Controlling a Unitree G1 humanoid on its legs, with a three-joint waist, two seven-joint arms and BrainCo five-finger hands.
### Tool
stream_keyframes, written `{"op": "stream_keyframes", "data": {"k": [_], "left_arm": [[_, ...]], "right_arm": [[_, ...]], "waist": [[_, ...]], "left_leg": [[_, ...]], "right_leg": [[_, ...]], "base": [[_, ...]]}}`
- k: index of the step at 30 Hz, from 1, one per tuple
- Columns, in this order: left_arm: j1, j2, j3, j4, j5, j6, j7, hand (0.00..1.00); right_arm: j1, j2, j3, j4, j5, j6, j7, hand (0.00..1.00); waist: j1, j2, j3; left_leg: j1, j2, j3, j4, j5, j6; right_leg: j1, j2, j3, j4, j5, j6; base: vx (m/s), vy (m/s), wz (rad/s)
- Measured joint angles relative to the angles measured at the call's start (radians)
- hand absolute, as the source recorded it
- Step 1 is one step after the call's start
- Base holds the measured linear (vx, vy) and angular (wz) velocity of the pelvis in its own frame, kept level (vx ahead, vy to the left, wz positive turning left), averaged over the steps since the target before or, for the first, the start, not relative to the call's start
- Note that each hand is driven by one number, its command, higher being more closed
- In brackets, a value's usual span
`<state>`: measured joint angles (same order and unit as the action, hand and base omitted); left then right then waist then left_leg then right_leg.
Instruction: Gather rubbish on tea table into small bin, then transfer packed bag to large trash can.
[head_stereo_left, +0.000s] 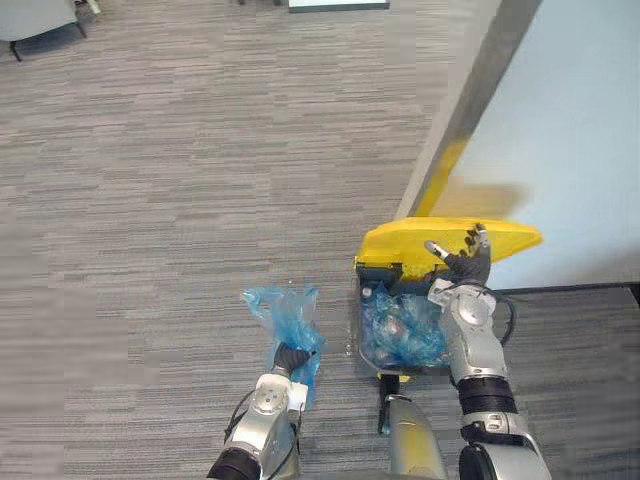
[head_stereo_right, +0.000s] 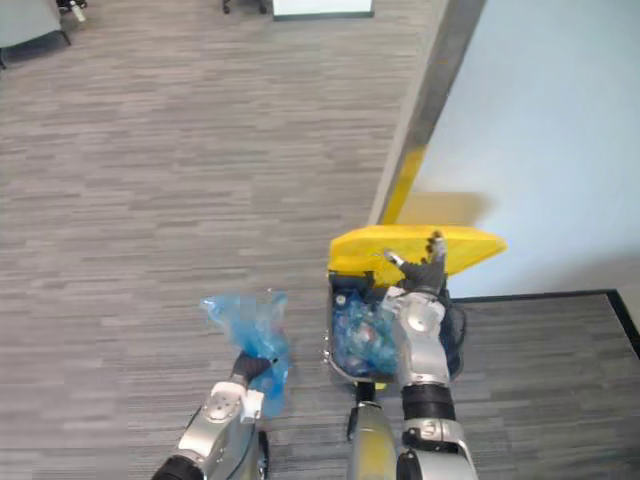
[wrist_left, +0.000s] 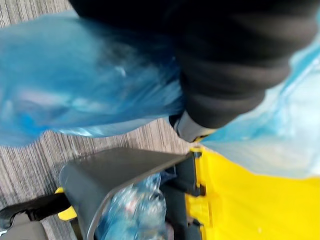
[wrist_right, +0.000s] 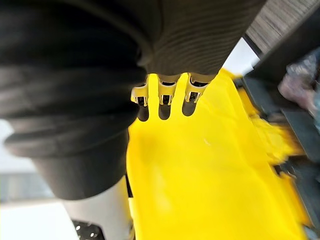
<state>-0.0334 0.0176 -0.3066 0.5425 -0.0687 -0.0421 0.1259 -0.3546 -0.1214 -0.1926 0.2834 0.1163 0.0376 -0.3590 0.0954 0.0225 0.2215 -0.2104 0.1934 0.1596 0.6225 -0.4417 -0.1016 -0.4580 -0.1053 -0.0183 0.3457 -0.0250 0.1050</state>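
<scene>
Holding the blue rubbish bag (head_stereo_left: 285, 315) by its bunched top, the left hand (head_stereo_left: 291, 357) has its fingers curled tight round the plastic. The bag hangs above the grey striped carpet (head_stereo_left: 150, 200), just left of the large trash can (wrist_left: 115, 170) and not touching it. The can is grey and has more blue bags (head_stereo_left: 400, 335) inside. Its yellow lid (head_stereo_left: 420, 238) is tipped up and open. The right hand (head_stereo_left: 462, 268) is at the lid with its fingers partly bent, not lying flat on the yellow plastic and gripping nothing. A pale wall (head_stereo_left: 560, 130) stands behind the can on the right.
</scene>
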Motion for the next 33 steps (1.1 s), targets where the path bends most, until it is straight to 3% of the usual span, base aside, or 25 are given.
{"op": "stream_keyframes", "data": {"k": [6,14,21,33], "left_arm": [[-0.008,0.014,-0.072,-0.188,-0.057,-0.002,-0.002,1.00],[-0.089,0.038,-0.154,-0.450,-0.165,-0.041,0.000,1.00],[-0.226,0.027,-0.262,-0.518,-0.213,-0.041,0.000,1.00],[-0.348,-0.003,-0.302,-0.518,-0.229,-0.041,0.008,1.00]], "right_arm": [[-0.086,-0.042,0.004,0.007,0.002,-0.011,0.013,0.00],[-0.190,-0.083,0.003,0.023,0.006,-0.042,0.029,0.00],[-0.219,-0.083,0.001,0.092,0.016,-0.046,0.035,0.00],[-0.339,-0.074,-0.023,0.173,0.002,-0.039,0.016,0.00]], "waist": [[-0.015,-0.011,0.013],[-0.033,-0.012,0.014],[-0.040,-0.015,0.035],[-0.065,-0.016,0.039]], "left_leg": [[-0.004,0.009,0.000,-0.001,0.002,-0.006],[-0.032,0.002,-0.003,0.015,0.006,-0.014],[-0.037,-0.011,-0.004,0.023,-0.007,0.006],[-0.047,-0.016,0.028,0.027,-0.007,0.005]], "right_leg": [[-0.010,0.013,-0.001,0.004,0.007,-0.008],[-0.032,0.007,-0.002,0.019,0.006,-0.011],[-0.034,-0.007,0.003,0.020,0.005,-0.011],[-0.071,-0.005,0.029,0.031,0.004,-0.013]], "base": [[0.01,-0.010,-0.05],[0.01,0.006,0.03],[0.00,0.006,0.01],[0.01,0.008,-0.05]]}}
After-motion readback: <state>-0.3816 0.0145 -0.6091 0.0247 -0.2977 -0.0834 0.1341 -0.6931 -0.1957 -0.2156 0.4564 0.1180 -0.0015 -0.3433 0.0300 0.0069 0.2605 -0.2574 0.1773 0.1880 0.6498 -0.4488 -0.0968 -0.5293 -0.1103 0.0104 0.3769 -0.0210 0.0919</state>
